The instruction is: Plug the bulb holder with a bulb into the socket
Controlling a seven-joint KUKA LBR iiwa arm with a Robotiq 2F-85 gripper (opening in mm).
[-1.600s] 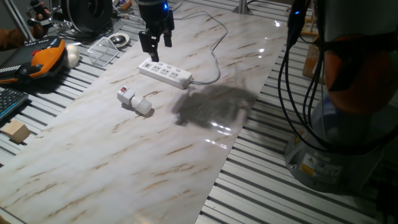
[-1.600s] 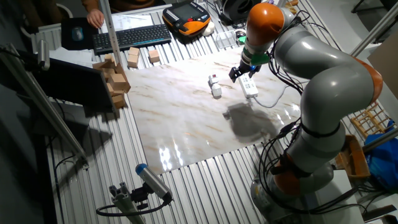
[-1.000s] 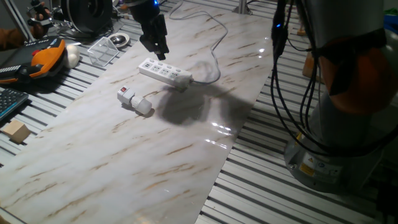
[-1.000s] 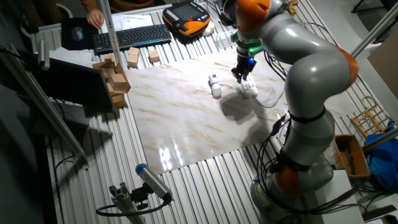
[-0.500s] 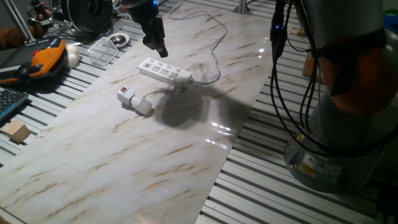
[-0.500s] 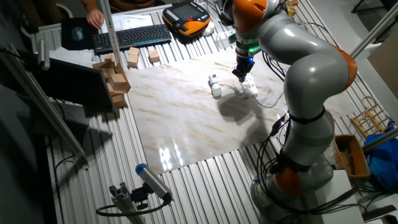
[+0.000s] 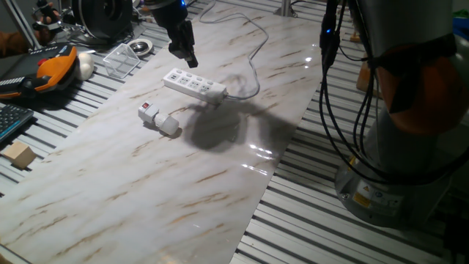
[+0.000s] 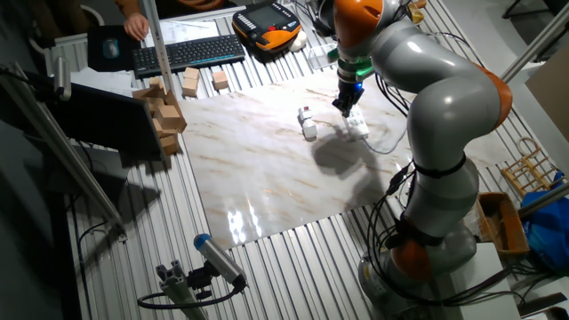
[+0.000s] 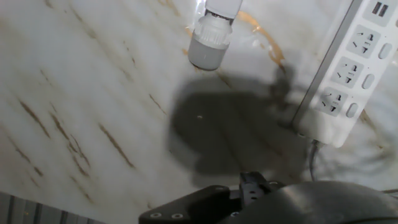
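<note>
The bulb holder [image 7: 149, 113] with its bulb [image 7: 169, 125] lies flat on the marble bench top [image 7: 146, 183], near the middle. Just beyond it lies the power strip [image 7: 194, 85], unoccupied. The gripper [image 7: 183, 56] hovers above the strip's far end; its fingers are shut.

Marble-patterned bench [image 7: 183, 183]: power strip [image 7: 194, 86] with white cable [image 7: 253, 70] lies toward far edge; bulb holder [image 7: 149, 114] with bulb [image 7: 168, 126] lies just nearer, apart from it.
</note>
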